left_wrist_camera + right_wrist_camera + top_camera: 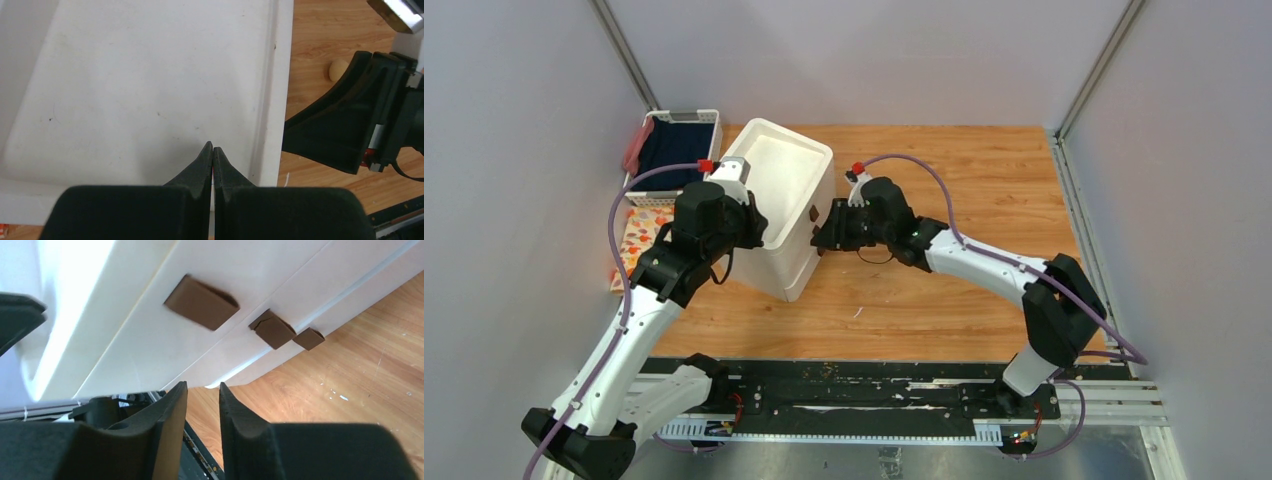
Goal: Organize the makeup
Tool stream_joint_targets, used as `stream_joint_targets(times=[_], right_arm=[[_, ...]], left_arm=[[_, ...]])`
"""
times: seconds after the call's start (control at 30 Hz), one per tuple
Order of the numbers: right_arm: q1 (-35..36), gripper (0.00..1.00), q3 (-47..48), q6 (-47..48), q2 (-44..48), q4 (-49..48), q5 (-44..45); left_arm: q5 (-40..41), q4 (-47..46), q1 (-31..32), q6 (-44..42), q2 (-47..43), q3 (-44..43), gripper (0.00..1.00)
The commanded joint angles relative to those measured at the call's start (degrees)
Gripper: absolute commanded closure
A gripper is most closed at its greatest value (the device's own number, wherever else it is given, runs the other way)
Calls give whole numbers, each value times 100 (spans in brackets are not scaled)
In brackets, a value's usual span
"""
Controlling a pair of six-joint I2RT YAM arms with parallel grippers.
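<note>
1. The left gripper (213,149) is closed. Its 2 matte black, wedge-shaped fingers (200,165) press tip to tip, and I cannot tell whether anything thin sits between them.
2. It hangs over the flat top of the white drawer box (125,75), a smooth, faintly scuffed surface with a raised rim.
3. The right gripper (202,386) stands slightly open, with a narrow gap between its 2 curved black pads (170,410) and nothing in that gap.
4. It points at the box's front face, near 3 brown, flat, rectangular knobs (202,302) set in a row. Its fingertips stay apart from them.
5. Of the makeup, 1 piece shows: a small beige, rounded sponge (337,69). It lies on the wood-grain table (944,180) past the box's edge, just beside the right gripper's black body.
6. At the table's far left corner stands a white slatted basket (686,114) holding dark blue cloth (669,150).
7. A sheet with an orange pattern (637,238) lies flat in front of the basket, partly under the left arm.
</note>
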State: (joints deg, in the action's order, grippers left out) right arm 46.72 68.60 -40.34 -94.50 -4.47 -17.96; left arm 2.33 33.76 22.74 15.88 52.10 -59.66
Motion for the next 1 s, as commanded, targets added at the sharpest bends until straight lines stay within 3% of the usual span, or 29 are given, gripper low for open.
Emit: stream_joint_targets(times=[0.0,0.4,0.7,0.97], right_arm=[[29,62,-590,-401,390,-666,89],[-415,58,-2064,-1511,-136,-4703,-538],[-493,58,-2410,-2014,-746,-6569,-648],[-643,57,-2450,-2294,-1130,-7394,-560]], left_arm=[[-77,39,38,20,-5,-53,100],[-58,66,42,-11,-76,-37,100],[-9,105,37,-45,-70,-32,100],[23,139,37,-59,-70,-44,100]])
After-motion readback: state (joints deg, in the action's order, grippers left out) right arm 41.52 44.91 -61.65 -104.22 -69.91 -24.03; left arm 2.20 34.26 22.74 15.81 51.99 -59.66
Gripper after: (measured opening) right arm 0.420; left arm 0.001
